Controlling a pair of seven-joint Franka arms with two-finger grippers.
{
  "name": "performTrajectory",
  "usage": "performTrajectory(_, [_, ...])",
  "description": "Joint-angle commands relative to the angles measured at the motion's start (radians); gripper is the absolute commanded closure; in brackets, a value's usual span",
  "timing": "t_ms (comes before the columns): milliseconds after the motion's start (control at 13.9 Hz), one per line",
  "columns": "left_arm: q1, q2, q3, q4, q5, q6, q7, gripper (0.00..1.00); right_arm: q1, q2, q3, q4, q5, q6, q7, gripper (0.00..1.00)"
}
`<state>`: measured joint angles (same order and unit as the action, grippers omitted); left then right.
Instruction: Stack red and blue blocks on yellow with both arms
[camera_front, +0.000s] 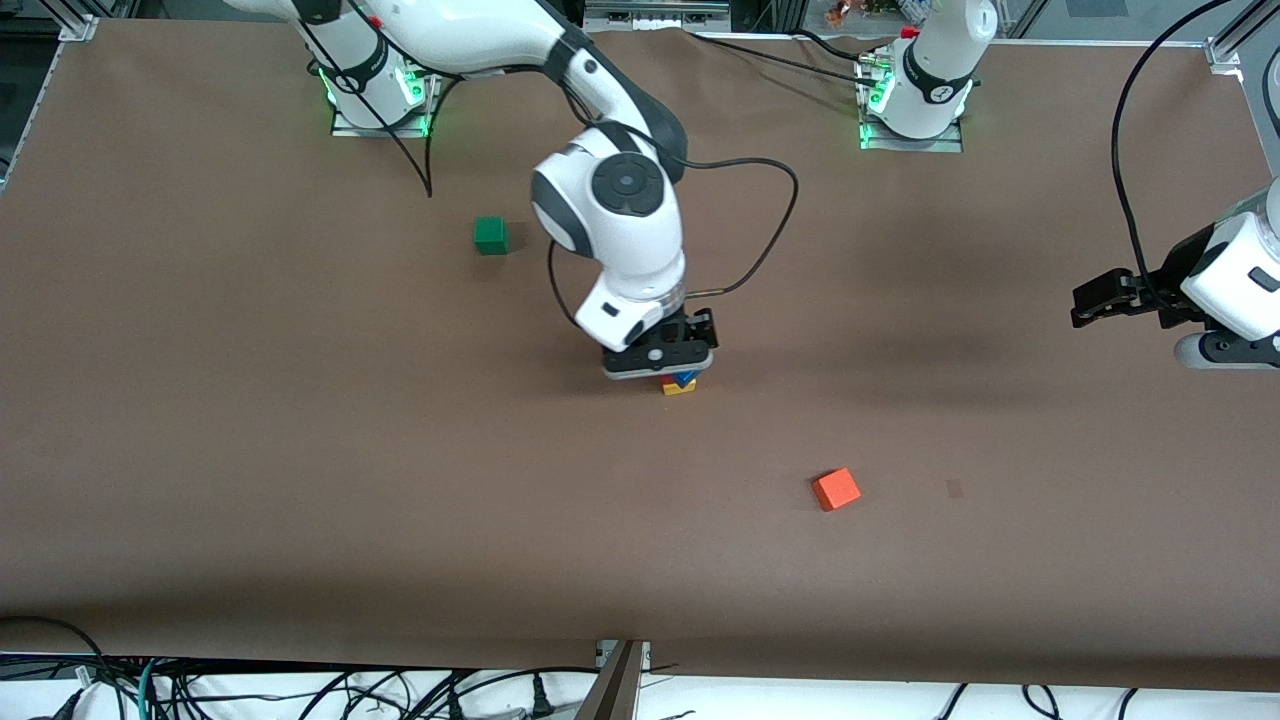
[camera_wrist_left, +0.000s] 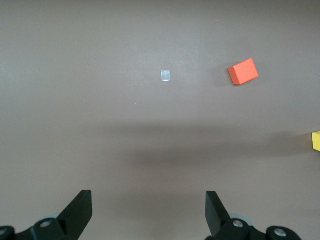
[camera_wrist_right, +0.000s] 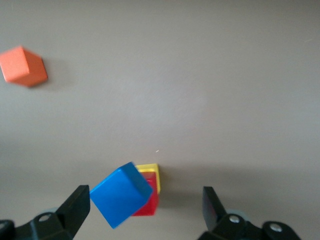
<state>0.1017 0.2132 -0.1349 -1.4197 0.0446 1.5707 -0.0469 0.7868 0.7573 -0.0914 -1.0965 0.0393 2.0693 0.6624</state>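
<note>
Atop red (camera_wrist_right: 149, 206), blue (camera_wrist_right: 121, 194) askew.

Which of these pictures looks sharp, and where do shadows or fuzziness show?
Front view: crisp, with a soft shadow on the table under the right arm's pincer. Left wrist view: sharp, a broad dark band of shadow across the surface. Right wrist view: the blue block up close looks soft-edged, as does the orange cube.
</note>
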Motion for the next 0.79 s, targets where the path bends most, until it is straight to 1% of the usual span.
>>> performTrajectory(0, [0.006,0.014,-0.006,0.031,0.008,-0.012,0.019,0.0,-0.079,-0.128,0.009,-0.026,0.062,-0.144,-0.029,0.0])
performTrajectory(143, [0.006,0.014,-0.006,0.03,0.008,-0.011,0.019,0.0,-0.13,-0.2,0.007,-0.032,0.065,-0.292,-0.024,0.0])
performTrajectory(287, [0.006,0.014,-0.006,0.031,0.008,-0.011,0.019,0.0,-0.158,-0.312,-0.034,-0.103,0.068,-0.351,-0.033,0.0])
performTrajectory(358, [0.006,0.014,-0.006,0.031,0.008,-0.011,0.019,0.0,-0.194,-0.384,-0.037,-0.162,0.07,-0.369,-0.067,0.0])
performTrajectory(430, [0.006,0.014,-0.006,0.031,0.008,-0.011,0.019,0.0,-0.216,-0.429,-0.036,-0.208,0.077,-0.385,-0.096,0.0])
performTrajectory(502, [0.006,0.015,-0.006,0.031,0.008,-0.011,0.019,0.0,-0.222,-0.49,-0.045,-0.261,0.082,-0.411,-0.112,0.0])
performTrajectory(573, [0.007,0.014,-0.006,0.031,0.008,-0.012,0.019,0.0,-0.236,-0.562,-0.059,-0.334,0.082,-0.422,-0.127,0.0])
performTrajectory(717, [0.006,0.015,-0.006,0.031,0.008,-0.012,0.019,0.0,-0.294,-0.701,-0.06,-0.49,0.08,-0.42,-0.193,0.0])
